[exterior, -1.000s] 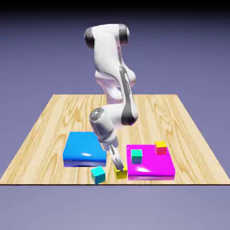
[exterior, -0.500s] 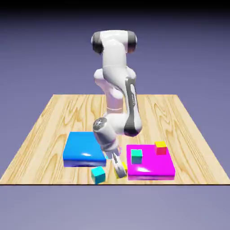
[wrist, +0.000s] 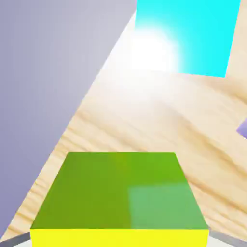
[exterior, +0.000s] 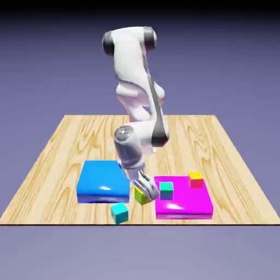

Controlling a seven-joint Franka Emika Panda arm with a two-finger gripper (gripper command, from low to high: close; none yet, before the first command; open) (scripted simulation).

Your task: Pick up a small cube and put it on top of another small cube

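1. Grasps the yellow cube (exterior: 142, 196) in the gripper (wrist: 119, 239), with a fingertip at either side of it in the hand view.
2. Holds that cube between the blue slab (exterior: 104, 179) and the magenta slab (exterior: 185, 201), near the front edge of the table (exterior: 49, 202); cannot tell whether any gap remains beneath it.
3. Shows a green shaded side and a bright yellow face in the hand view, large at the bottom.
4. Carries two cubes on the magenta slab: the red cube (exterior: 196, 180), yellow on top, at the far corner toward the exterior view's right, and the green-teal cube (exterior: 166, 190) toward the exterior view's left.
5. Keeps those two apart, with bare magenta between.
6. Lies flat on the table, in the case of both slabs.
7. Rests on the wood just in front of the blue slab, in the case of the cyan cube (exterior: 120, 213); fills part of the hand view's top, cut off by the edge.
8. Reaches down with the white arm (exterior: 130, 65), slanting the fingers toward the exterior view's right.
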